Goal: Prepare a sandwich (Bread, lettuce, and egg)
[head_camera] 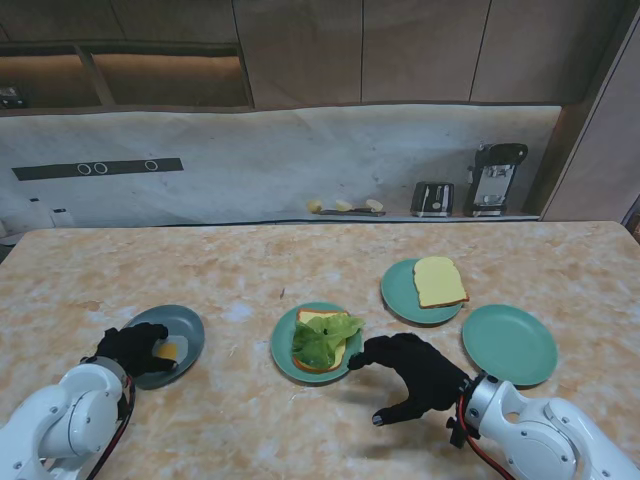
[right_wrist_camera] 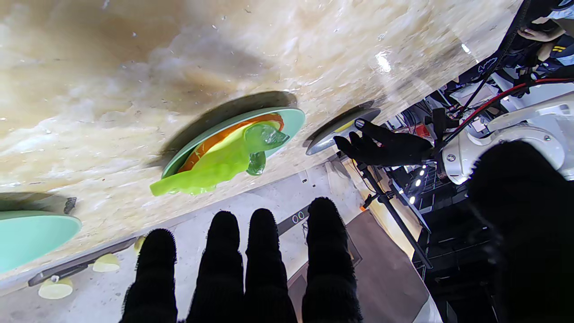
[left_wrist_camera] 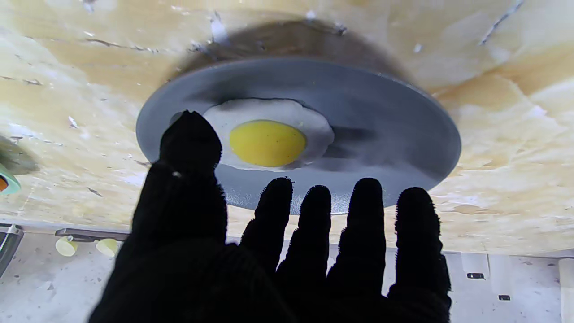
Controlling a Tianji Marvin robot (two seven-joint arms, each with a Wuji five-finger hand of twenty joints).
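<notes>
The fried egg [left_wrist_camera: 268, 136] lies on the grey plate [left_wrist_camera: 385, 134] at the worktop's left. The left hand [left_wrist_camera: 278, 251] hovers over it, fingers [left_wrist_camera: 367, 211] spread wide and empty; it should slide under the white's edge. The right hand [head_camera: 410, 375] idles, empty, beside the lettuce-topped bread [head_camera: 322, 340].

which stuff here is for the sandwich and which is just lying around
For the job:
fried egg on the grey plate
lettuce on bread, middle green plate
second bread slice
left hand
right hand

Lying about:
bare green plate
toaster
coffee machine
</notes>
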